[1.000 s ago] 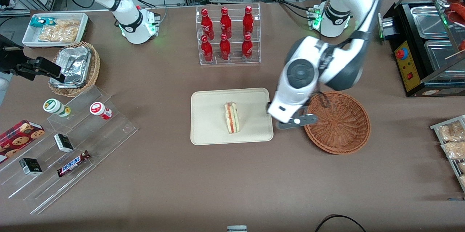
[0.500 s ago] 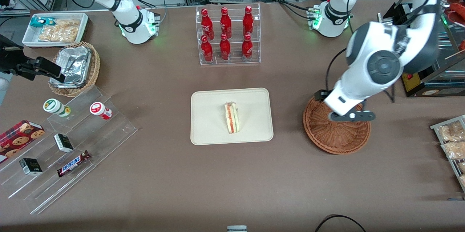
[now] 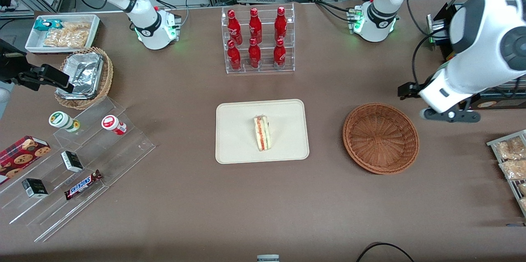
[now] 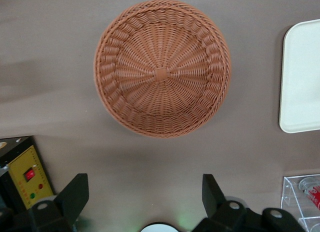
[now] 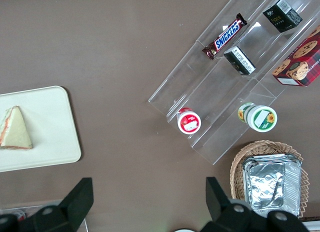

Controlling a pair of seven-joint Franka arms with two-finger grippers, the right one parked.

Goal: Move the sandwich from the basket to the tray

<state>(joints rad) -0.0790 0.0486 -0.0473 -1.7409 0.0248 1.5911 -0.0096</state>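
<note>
The sandwich [image 3: 262,133], a pale wedge with a red-orange filling, lies on the cream tray [image 3: 238,147] in the middle of the table; it also shows in the right wrist view [image 5: 15,129] on the tray [image 5: 55,127]. The reddish-brown basket [image 3: 381,138] is empty and stands beside the tray toward the working arm's end; the left wrist view shows it [image 4: 162,67] with a tray corner [image 4: 302,77]. My gripper [image 3: 450,115] hangs high above the table, past the basket toward the working arm's end. Its fingers [image 4: 75,194] are spread wide and hold nothing.
A clear rack of red bottles [image 3: 257,40] stands farther from the camera than the tray. A black hot-food machine [image 3: 476,56] and a tray of snack packets [image 3: 511,159] sit at the working arm's end. Acrylic steps with snacks [image 3: 78,163] and a tan foil basket [image 3: 84,75] lie toward the parked arm's end.
My gripper has swung away from the tray's edge, passed over the basket and risen toward the working arm's end. The sandwich stays on the tray.
</note>
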